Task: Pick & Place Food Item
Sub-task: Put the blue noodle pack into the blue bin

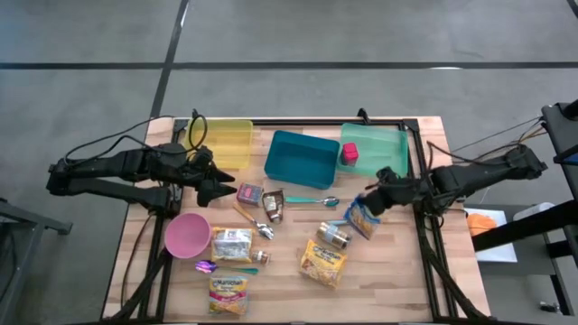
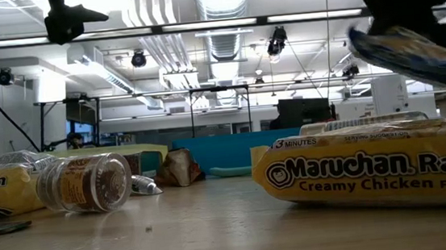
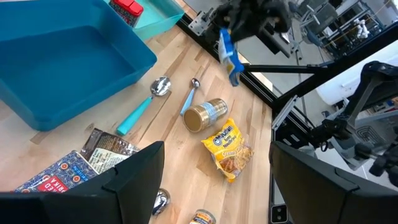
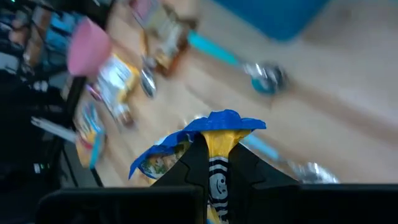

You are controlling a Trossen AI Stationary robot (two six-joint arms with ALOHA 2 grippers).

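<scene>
A small blue and yellow snack packet point(image 1: 361, 219) hangs above the right part of the wooden table point(image 1: 397, 289). My right gripper point(image 1: 374, 204) is shut on it. The low view shows the packet point(image 2: 411, 50) in the air under that gripper point(image 2: 406, 0). At the table's left, my left gripper point(image 1: 219, 186) stands open over the wood near the yellow bin point(image 1: 226, 141), with nothing between its fingers point(image 3: 134, 180). My right gripper point(image 4: 219, 163) pinches the packet between its two fingers at one crumpled end point(image 4: 216, 142); the blue edge point(image 4: 217, 121) sticks out past the fingertips. The fingers come from the table's right, slanting down. The packet is lifted clear of the table and hangs tilted below them.
At the far side stand a teal bin point(image 1: 302, 159) and a green bin point(image 1: 379, 149) with a red box point(image 1: 349, 153) in it. On the wood lie a pink bowl point(image 1: 187, 236), ramen packs point(image 1: 323, 264), a jar point(image 1: 332, 236), spoons point(image 1: 312, 200) and small packets.
</scene>
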